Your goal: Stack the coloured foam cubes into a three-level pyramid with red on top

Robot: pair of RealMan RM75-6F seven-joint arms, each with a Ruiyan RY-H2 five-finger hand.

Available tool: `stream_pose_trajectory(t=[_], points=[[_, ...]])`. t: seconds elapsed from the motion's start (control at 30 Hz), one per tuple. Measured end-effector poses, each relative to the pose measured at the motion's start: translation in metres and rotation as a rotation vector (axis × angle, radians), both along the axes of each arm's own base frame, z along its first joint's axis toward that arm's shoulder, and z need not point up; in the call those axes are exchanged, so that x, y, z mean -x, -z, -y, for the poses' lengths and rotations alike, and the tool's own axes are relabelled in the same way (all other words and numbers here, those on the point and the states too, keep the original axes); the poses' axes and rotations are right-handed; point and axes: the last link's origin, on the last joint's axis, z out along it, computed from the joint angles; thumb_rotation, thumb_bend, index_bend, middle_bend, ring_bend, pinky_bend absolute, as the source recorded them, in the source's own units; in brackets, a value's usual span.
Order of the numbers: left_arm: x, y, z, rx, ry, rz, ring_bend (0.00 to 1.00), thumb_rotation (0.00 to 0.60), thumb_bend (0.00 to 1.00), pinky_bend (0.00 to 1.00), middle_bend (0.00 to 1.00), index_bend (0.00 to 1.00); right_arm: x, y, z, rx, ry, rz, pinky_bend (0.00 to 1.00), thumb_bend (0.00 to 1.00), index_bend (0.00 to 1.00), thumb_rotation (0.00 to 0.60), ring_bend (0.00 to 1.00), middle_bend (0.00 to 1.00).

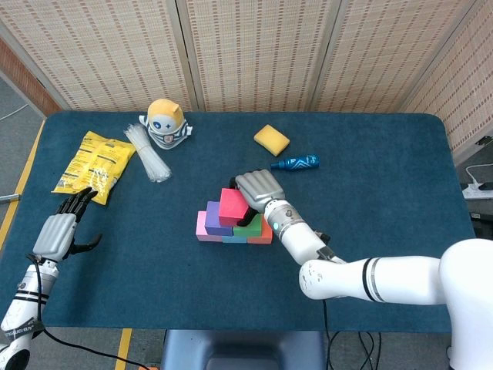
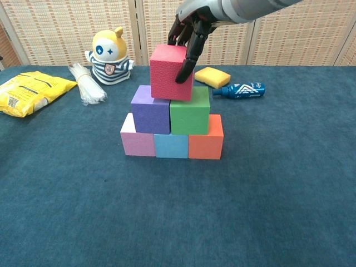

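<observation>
Just above the second level, red cube [image 2: 171, 72] is held over the seam between purple cube [image 2: 151, 109] and green cube [image 2: 189, 110], slightly tilted, not yet set down. Right robot hand [image 2: 189, 28] holds it from above and behind: dark fingers [image 2: 184, 62] press down its front-right face, the rest wrapped over the top and back. In the head view the same robot hand [image 1: 258, 187] covers the far side of the cube [image 1: 232, 205].

Bottom row, left to right in the chest view: pink cube [image 2: 137, 138], light blue cube [image 2: 171, 146], orange cube [image 2: 206, 139], touching side to side. Purple and green sit on them, touching each other. Stack stands near the middle of the blue desk [image 2: 267, 189].

Left robot hand [image 1: 58, 231] hovers low at the left edge of the desk, well apart from the stack, fingers spread and holding nothing; seen in the head view only.

Behind the stack: yellow sponge [image 2: 212, 74] with blue bottle [image 2: 238, 89] lying just beside it, to the right. Far left: yellow snack bag [image 2: 30, 90], bundle of white ties [image 2: 86, 83] beside it, then a yellow-headed striped toy figure [image 2: 109, 56] upright near the back edge. Woven screen panels [image 2: 72, 28] stand behind the desk.
</observation>
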Motion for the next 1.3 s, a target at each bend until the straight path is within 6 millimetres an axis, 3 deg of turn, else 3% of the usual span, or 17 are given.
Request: stream_pose_trajectory(t=[0.3, 1.3], points=[[0.003, 0.001, 0.001, 0.001, -0.001, 0.008, 0.00, 0.600, 0.34, 0.11, 0.00, 0.06, -0.005, 0.009, -0.004, 0.004, 0.005, -0.010, 0.32, 0.25, 0.53, 0.600, 0.34, 0.46], [0.004, 0.002, 0.000, 0.007, -0.003, 0.012, 0.00, 0.600, 0.33, 0.11, 0.00, 0.06, -0.007, 0.011, -0.005, 0.020, -0.002, -0.040, 0.31, 0.25, 0.52, 0.600, 0.33, 0.46]])
